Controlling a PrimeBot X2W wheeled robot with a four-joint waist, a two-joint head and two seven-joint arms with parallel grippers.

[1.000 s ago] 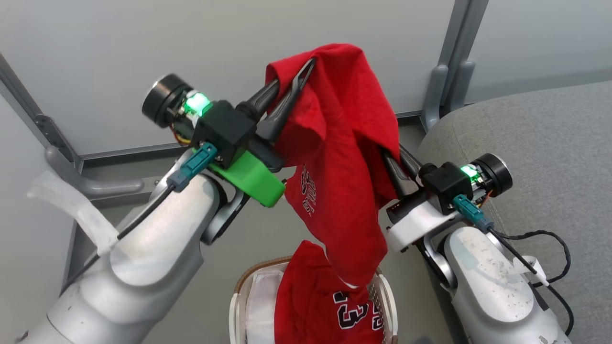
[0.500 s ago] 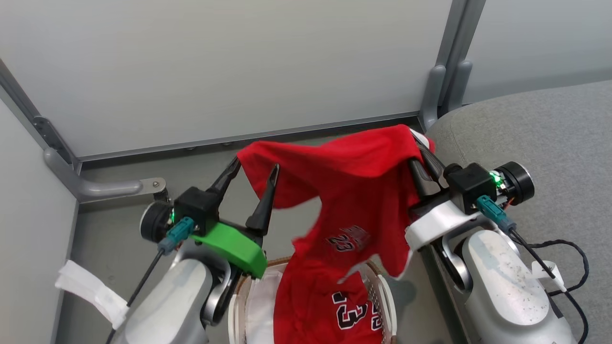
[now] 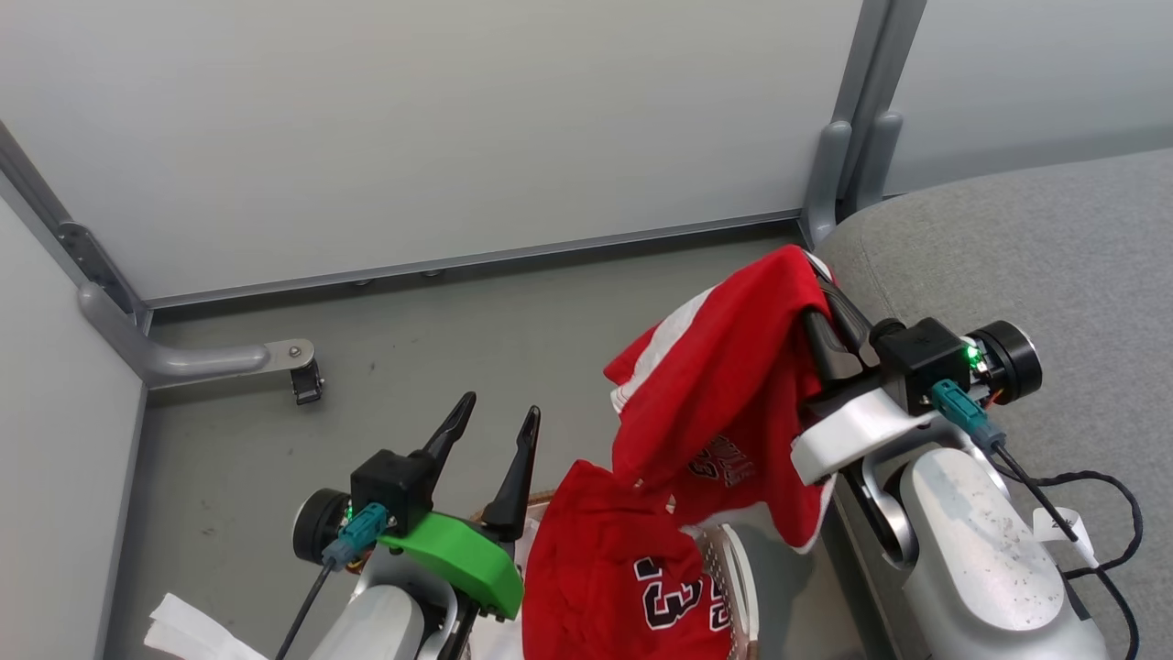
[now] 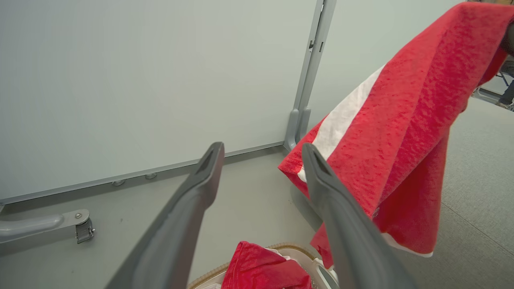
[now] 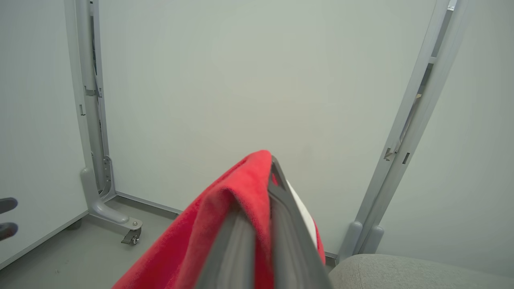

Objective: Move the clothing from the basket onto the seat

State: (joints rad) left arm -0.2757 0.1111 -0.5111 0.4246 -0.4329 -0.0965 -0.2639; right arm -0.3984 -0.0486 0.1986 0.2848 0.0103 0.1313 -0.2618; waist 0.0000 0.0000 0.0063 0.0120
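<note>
A red jersey [image 3: 724, 385] with a white panel hangs from my right gripper [image 3: 825, 302], which is shut on its top edge beside the grey seat [image 3: 1008, 257]. The right wrist view shows that gripper [image 5: 273, 162] pinching the red cloth [image 5: 225, 212]. My left gripper [image 3: 500, 406] stands open and empty above the basket [image 3: 733, 568], apart from the hanging jersey. Between its spread fingers [image 4: 263, 149] I see floor, with the hanging jersey [image 4: 409, 120] to their right. A second red jersey [image 3: 605, 568] with black-and-white numbers lies in the basket, which the lower frame edge cuts off.
Grey partition panels close off the back and left, and a metal post [image 3: 848, 119] stands at the corner by the seat. A caster foot [image 3: 302, 376] sits on the floor at left. A black cable [image 3: 1100, 513] loops over the right forearm.
My left gripper has opened, let go of the jersey and dropped low by the basket. The jersey has swung right and now hangs from the right gripper alone.
</note>
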